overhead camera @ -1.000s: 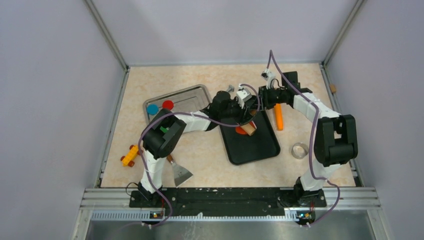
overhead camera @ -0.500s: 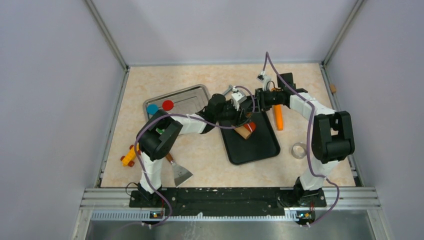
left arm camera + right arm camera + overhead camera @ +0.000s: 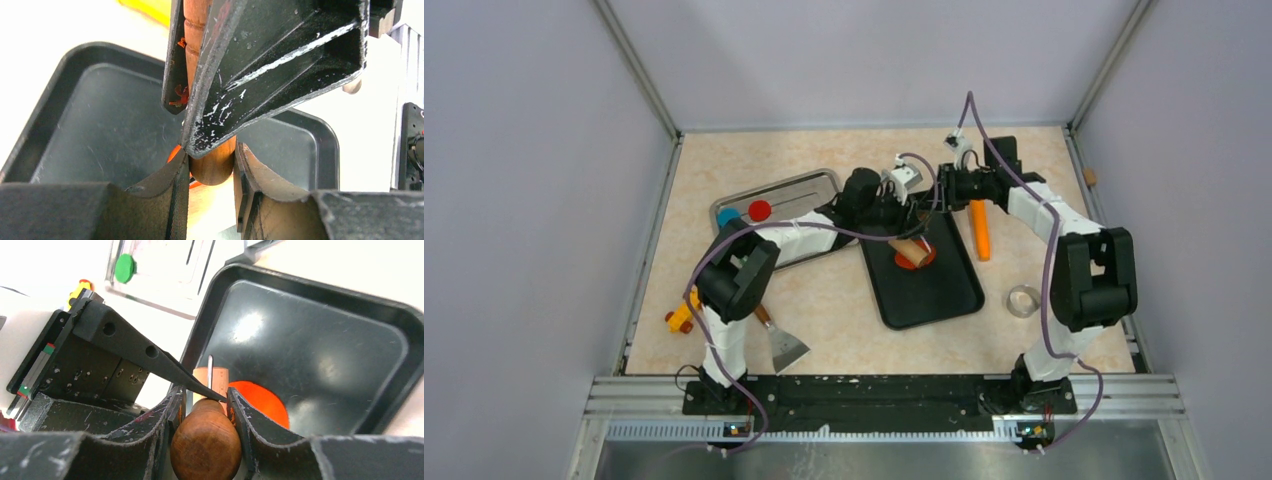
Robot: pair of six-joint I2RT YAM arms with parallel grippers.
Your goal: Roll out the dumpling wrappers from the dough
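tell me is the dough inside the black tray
Inside: the dough lies flat on the floor of the black tray, under the rolling pin.

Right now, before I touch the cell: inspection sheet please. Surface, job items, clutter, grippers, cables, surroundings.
Surface: beige table, no spills seen.
Job's things: orange-red dough lies on the black tray under the rolling pin. The blue disc, red disc and green disc are on the silver tray.
Clutter: carrot toy beside the black tray, metal ring, scraper, yellow toy.
Grippers: left gripper and right gripper are each shut on a rolling pin handle.
Cables: purple cables loop along both arms, no snag seen.
Surroundings: plain walls, nothing else seen.
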